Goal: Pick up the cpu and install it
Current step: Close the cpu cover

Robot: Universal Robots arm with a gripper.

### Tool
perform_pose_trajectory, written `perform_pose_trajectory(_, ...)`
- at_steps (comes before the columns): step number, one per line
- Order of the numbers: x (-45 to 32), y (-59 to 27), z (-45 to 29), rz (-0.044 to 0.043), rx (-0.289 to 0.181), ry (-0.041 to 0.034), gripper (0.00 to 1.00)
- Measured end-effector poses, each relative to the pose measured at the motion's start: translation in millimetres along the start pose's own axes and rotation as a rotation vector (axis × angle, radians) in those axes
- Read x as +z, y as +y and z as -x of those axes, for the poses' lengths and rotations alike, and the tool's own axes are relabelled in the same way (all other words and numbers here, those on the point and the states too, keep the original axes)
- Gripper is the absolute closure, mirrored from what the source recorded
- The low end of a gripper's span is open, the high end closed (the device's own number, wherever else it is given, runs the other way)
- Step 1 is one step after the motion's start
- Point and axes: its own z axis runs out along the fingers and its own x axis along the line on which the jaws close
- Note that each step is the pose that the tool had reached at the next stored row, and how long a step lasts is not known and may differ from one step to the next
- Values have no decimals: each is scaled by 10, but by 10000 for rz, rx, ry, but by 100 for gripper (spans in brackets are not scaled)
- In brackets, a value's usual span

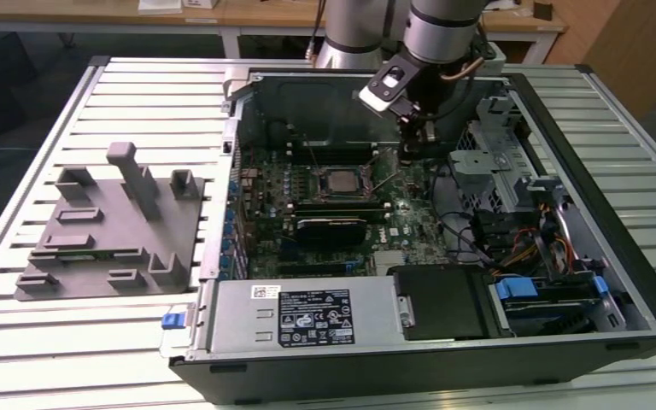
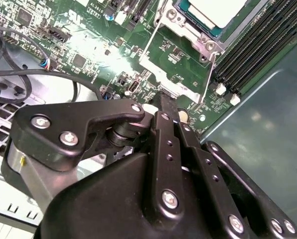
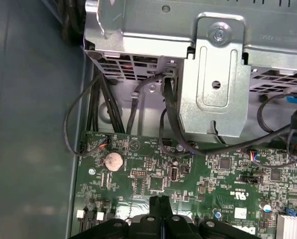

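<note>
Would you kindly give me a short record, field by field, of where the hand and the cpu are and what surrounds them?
hand: shut, nothing between its fingers, low over the motherboard
cpu: pale top up, lying inside the socket frame, apart from the hand
computer case: open, lying on its side on the slatted table
grey fixture: on the table, at the exterior view's left of the case
</note>
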Motion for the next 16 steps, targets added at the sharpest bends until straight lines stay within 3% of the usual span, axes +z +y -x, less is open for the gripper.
perform_pose_trajectory(6, 54, -16, -2, -2, 0, 1, 89)
perform_pose_trajectory(16, 56, -130, -9, -1, -1, 9, 89)
